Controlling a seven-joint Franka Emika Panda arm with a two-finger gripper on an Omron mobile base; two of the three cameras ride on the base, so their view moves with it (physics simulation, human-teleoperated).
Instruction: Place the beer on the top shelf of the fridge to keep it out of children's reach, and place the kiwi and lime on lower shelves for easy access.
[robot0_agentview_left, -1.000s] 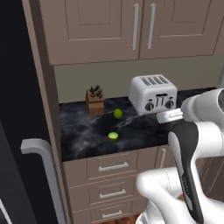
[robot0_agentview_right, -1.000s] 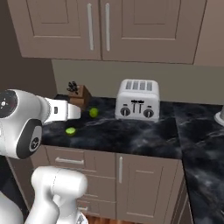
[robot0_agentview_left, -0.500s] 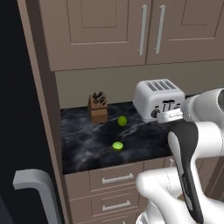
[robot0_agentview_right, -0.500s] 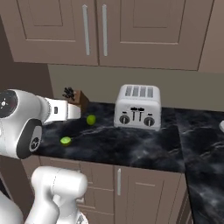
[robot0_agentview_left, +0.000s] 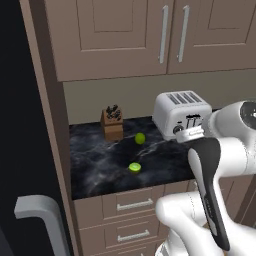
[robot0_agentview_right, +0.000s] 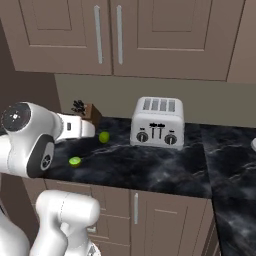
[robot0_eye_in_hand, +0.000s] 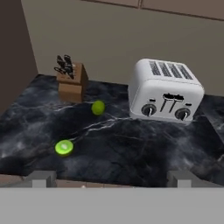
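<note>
The kiwi (robot0_agentview_left: 134, 167) lies cut face up near the front of the black marble counter (robot0_agentview_left: 95, 165), also seen as kiwi (robot0_agentview_right: 75, 161) and kiwi (robot0_eye_in_hand: 64, 147). The lime (robot0_agentview_left: 140, 138) rests behind it, between knife block and toaster, shown as lime (robot0_agentview_right: 104, 136) and lime (robot0_eye_in_hand: 98, 107). My gripper (robot0_eye_in_hand: 111, 179) hovers in front of the counter, open, with nothing between its fingertips (robot0_eye_in_hand: 41, 177). The fridge (robot0_agentview_left: 25, 125) stands as a black cabinet at the left with its grey handle (robot0_agentview_left: 42, 210). The beer, the top shelf and the lower shelves are out of view.
A wooden knife block (robot0_agentview_left: 113, 124) stands at the counter's back left, a white toaster (robot0_agentview_left: 181, 112) to its right. Taupe wall cupboards (robot0_agentview_left: 125, 35) hang above, drawers (robot0_agentview_left: 132, 205) sit below the counter edge. The counter turns a corner at the right (robot0_agentview_right: 235, 170).
The whole picture has shifted a little as the camera moved, so the counter sits lower in view. Kiwi and lime rest where they were. The gripper stays open.
</note>
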